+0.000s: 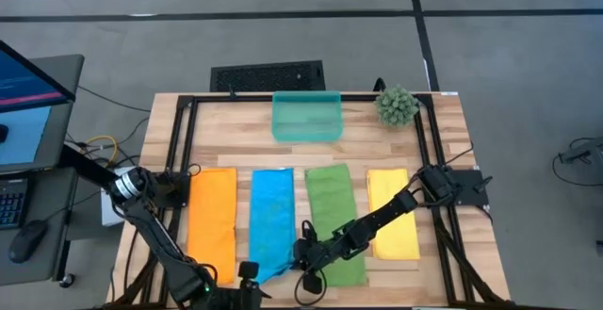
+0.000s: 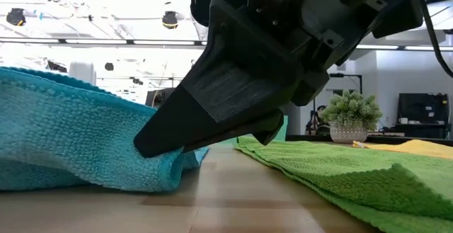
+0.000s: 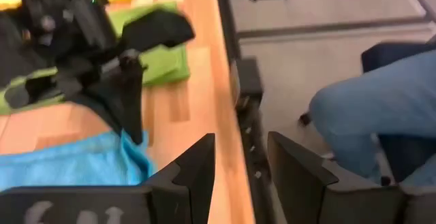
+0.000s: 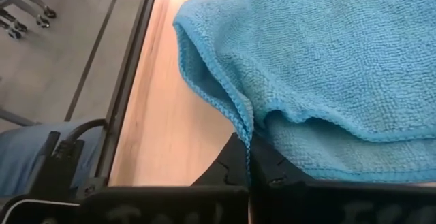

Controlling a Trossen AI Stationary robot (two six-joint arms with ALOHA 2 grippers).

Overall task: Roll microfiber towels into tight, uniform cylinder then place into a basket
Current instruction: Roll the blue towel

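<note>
1. I take the basket point(image 1: 306, 117) as my landmark: it sits at the far middle of the desk point(image 1: 240, 136), with a spiky plant ball point(image 1: 397, 106) just to its right.
2. Four flat towels lie in a row on the near side of the basket: orange towel point(image 1: 212, 218), blue towel point(image 1: 270, 218), green towel point(image 1: 335, 218), yellow towel point(image 1: 392, 214).
3. My left arm folds down the desk's left edge; the left gripper point(image 1: 247, 278) hangs at the near edge, well away from the basket, by the blue towel's near end. Its fingers point(image 3: 197, 173) stand apart, holding nothing.
4. My right arm reaches diagonally from the right side across the green towel. The right gripper point(image 1: 303, 256) is pressed low, its fingers closed together on the blue towel's near right corner, whose edge is bunched and lifted.
</note>
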